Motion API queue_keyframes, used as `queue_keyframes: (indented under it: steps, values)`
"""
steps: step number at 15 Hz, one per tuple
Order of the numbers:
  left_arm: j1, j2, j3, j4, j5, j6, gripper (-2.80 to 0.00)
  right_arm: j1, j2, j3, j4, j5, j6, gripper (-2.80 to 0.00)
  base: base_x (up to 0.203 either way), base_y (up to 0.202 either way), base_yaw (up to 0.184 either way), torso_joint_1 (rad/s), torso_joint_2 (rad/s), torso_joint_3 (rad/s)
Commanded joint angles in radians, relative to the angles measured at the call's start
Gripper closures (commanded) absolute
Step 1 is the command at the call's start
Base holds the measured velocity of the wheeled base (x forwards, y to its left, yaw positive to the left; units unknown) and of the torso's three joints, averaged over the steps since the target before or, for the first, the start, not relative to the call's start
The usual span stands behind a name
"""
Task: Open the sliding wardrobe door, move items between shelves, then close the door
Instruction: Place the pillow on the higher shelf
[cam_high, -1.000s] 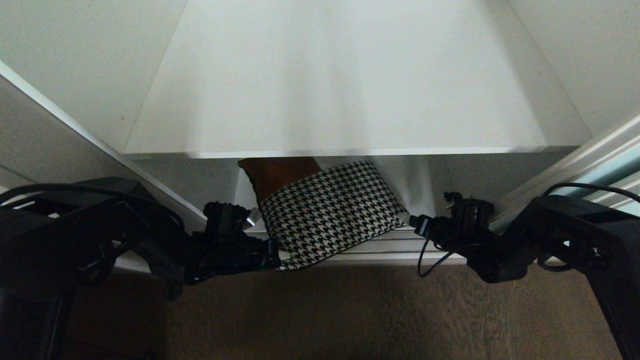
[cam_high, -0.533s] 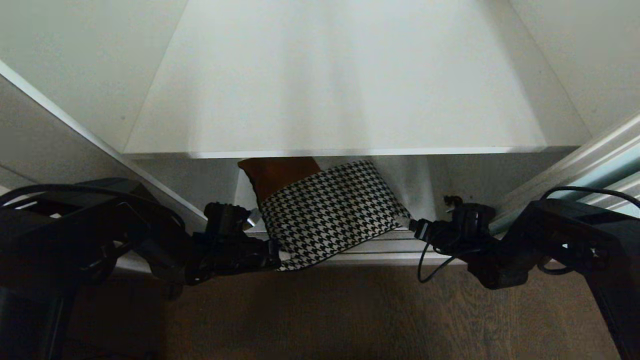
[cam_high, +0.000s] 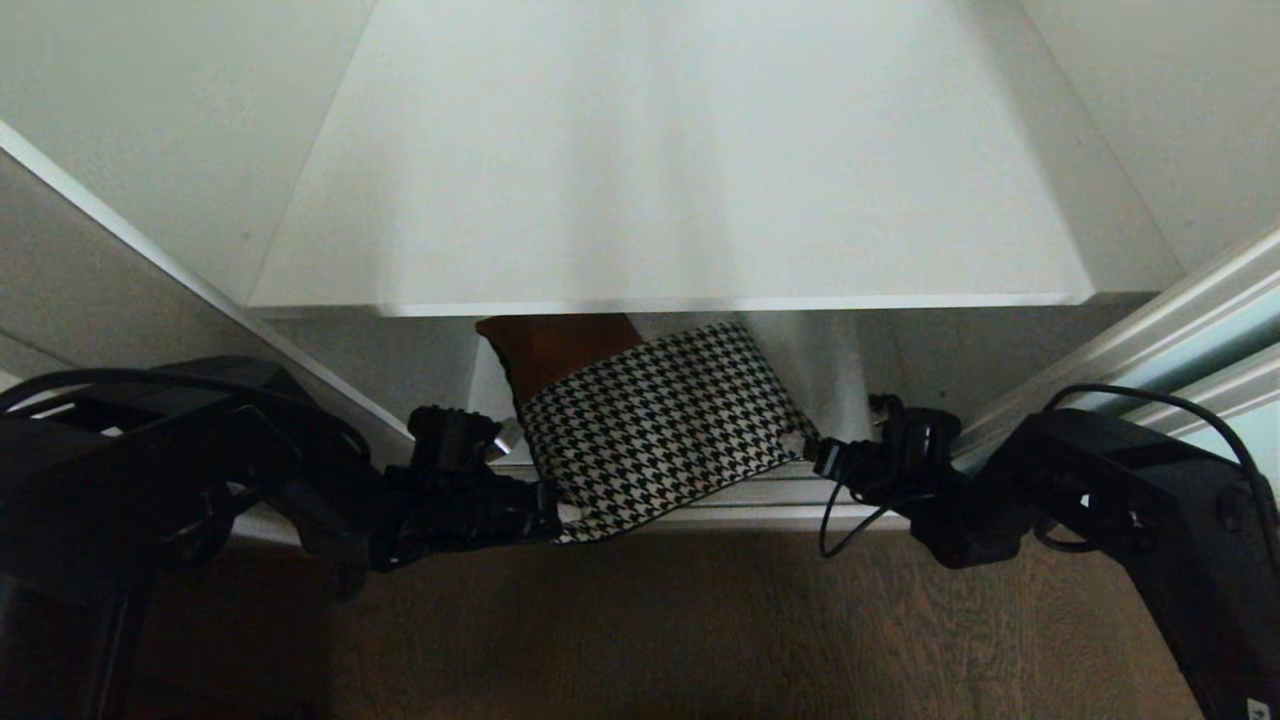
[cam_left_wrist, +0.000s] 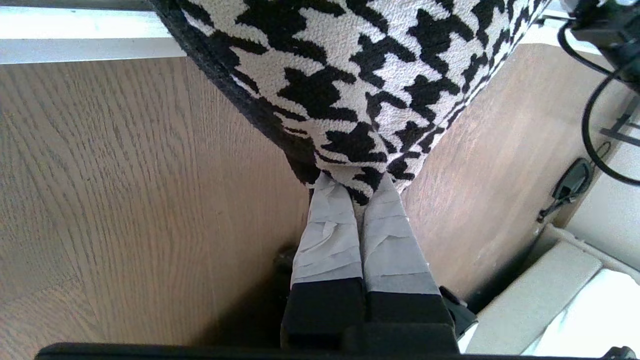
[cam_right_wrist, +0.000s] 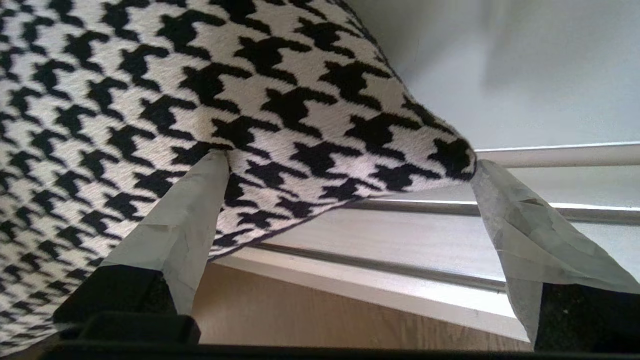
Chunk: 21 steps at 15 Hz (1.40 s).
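Fingers of the left gripper (cam_left_wrist: 356, 187), wrapped in grey tape, pressed together on the near left corner of the houndstooth bundle (cam_high: 655, 430); fingers of the right gripper (cam_right_wrist: 350, 165) spread wide, one taped finger (cam_right_wrist: 185, 220) lying against the patterned cloth, the other just at the bundle's right corner. Upper shelf (cam_high: 680, 170): broad white board filling the top of the head view, its pale front edge directly above the bundle. Sliding wardrobe door (cam_high: 1215, 335): aqua glass with silvery frame, at the right edge beside the right arm. Wood floor (cam_high: 650, 630): brown planks in front of the wardrobe. Houndstooth bundle: on the bottom board beneath the shelf, near edge overhanging the silvery door track (cam_high: 770, 495) toward the floor. Brown fabric item (cam_high: 550, 350): behind the bundle, partly hidden under the shelf
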<state>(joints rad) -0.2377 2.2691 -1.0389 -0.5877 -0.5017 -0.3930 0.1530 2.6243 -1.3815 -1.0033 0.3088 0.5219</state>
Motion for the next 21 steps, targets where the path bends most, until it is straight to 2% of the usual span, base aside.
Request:
queue_keyframes:
  steps: [1, 3, 6, 11, 13, 21]
  values:
    - [0.0, 0.0, 0.0, -0.003, -0.003, -0.003, 0.0, 0.0, 0.01, -0.009, 0.006, 0.003, 0.004, -2.8, 0.0, 0.0, 0.0, 0.0, 0.0, 0.0]
    - [0.0, 0.0, 0.0, -0.003, -0.003, -0.003, 0.0, -0.001, -0.002, 0.003, 0.005, 0.004, 0.007, -2.8, 0.0, 0.0, 0.0, 0.0, 0.0, 0.0]
    - [0.0, 0.0, 0.0, -0.004, -0.003, -0.003, 0.0, 0.0, -0.045, 0.028, 0.0, 0.006, 0.063, -2.8, 0.0, 0.0, 0.0, 0.0, 0.0, 0.0]
    - [0.0, 0.0, 0.0, -0.004, -0.003, -0.003, 0.0, 0.003, -0.084, 0.067, -0.007, 0.012, 0.075, -2.8, 0.0, 0.0, 0.0, 0.0, 0.0, 0.0]
    - [0.0, 0.0, 0.0, -0.004, -0.003, -0.003, 0.0, 0.003, -0.101, 0.073, -0.009, 0.017, 0.128, -2.8, 0.0, 0.0, 0.0, 0.0, 0.0, 0.0]
    - [0.0, 0.001, -0.001, -0.003, -0.003, -0.003, 0.0, 0.003, -0.078, 0.059, -0.008, 0.027, 0.132, -2.8, 0.0, 0.0, 0.0, 0.0, 0.0, 0.0]
